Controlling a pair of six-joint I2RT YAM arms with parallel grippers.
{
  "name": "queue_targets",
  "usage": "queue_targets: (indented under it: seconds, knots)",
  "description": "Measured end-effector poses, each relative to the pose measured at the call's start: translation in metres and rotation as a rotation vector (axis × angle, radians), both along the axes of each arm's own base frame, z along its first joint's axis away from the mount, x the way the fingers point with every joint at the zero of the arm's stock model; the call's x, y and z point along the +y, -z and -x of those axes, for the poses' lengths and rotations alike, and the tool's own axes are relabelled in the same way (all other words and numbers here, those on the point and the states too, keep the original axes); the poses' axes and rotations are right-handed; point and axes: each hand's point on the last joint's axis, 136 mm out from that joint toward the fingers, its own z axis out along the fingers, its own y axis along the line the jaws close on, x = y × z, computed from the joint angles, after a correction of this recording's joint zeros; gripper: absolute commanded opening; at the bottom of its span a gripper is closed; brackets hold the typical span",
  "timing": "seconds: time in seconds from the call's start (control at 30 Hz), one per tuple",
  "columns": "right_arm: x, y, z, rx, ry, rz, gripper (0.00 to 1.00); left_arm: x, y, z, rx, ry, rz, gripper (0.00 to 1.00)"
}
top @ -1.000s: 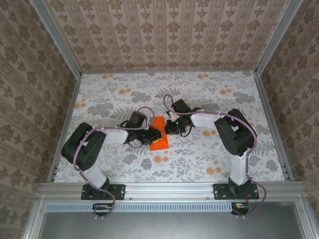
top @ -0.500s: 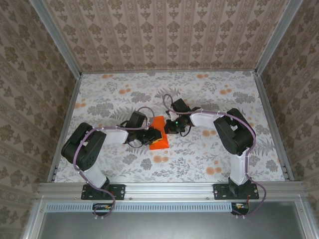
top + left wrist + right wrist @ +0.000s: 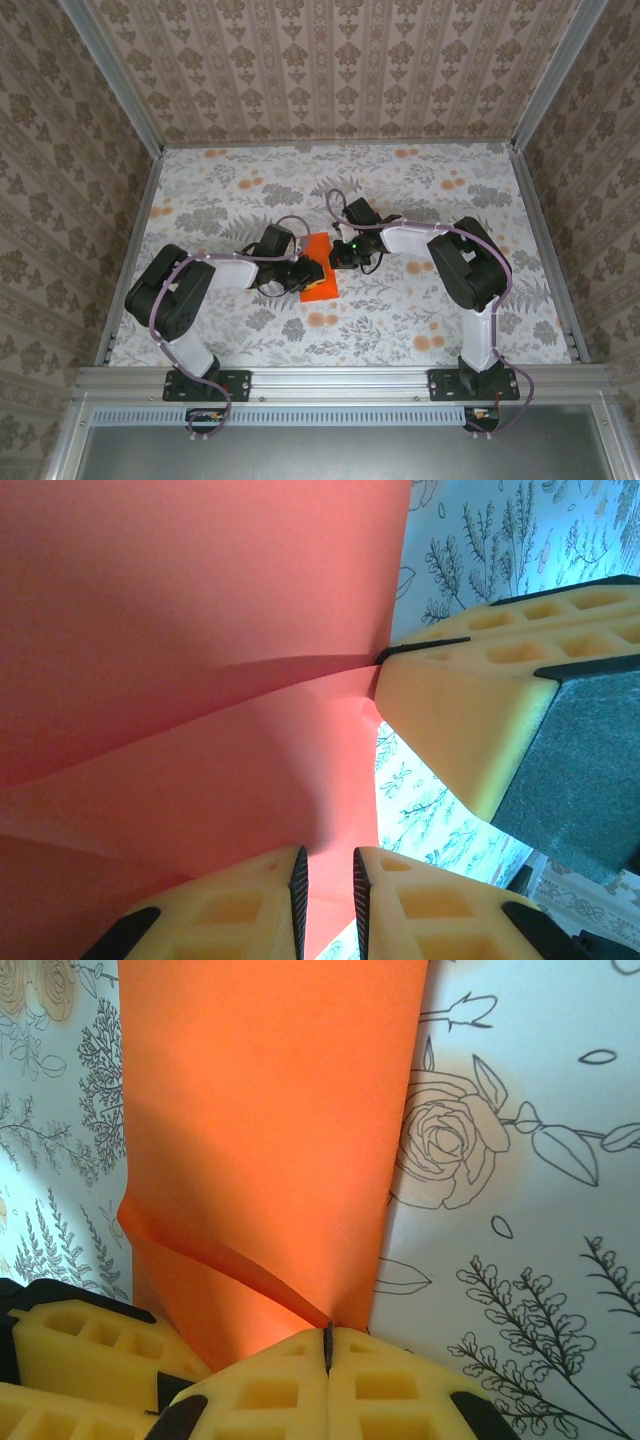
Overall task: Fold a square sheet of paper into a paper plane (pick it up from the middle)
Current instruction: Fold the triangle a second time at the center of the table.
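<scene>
I see the floral-printed surface [image 3: 420,190] with both arms bent in toward its middle. The square sheet of paper [image 3: 318,267], bright orange and partly folded, sits there between them. My right hand [image 3: 327,1335] is pinched tight on one edge of the sheet. My left hand [image 3: 327,885] is nearly closed over another edge, not gripping it, with a clear gap between the fingers.

We see a tabletop [image 3: 420,200] covered in a pale floral print with grey leaves and small orange blossoms, enclosed by patterned brown wallpaper walls [image 3: 330,70] and metal corner rails [image 3: 130,200].
</scene>
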Motion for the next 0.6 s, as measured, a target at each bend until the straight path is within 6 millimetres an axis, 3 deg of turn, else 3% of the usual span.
queue_targets:
  seconds: [0.2, 0.43, 0.6]
  knots:
    - [0.000, 0.000, 0.001, 0.004, 0.000, 0.003, 0.07, 0.001, 0.001, 0.000, 0.002, -0.002, -0.004, 0.22]
    - [0.001, -0.006, -0.003, 0.004, 0.004, 0.003, 0.23, 0.004, 0.005, 0.001, 0.010, -0.015, -0.028, 0.21]
    - [-0.003, -0.020, -0.006, -0.019, 0.022, 0.005, 0.23, 0.006, 0.007, 0.001, 0.016, -0.025, -0.033, 0.20]
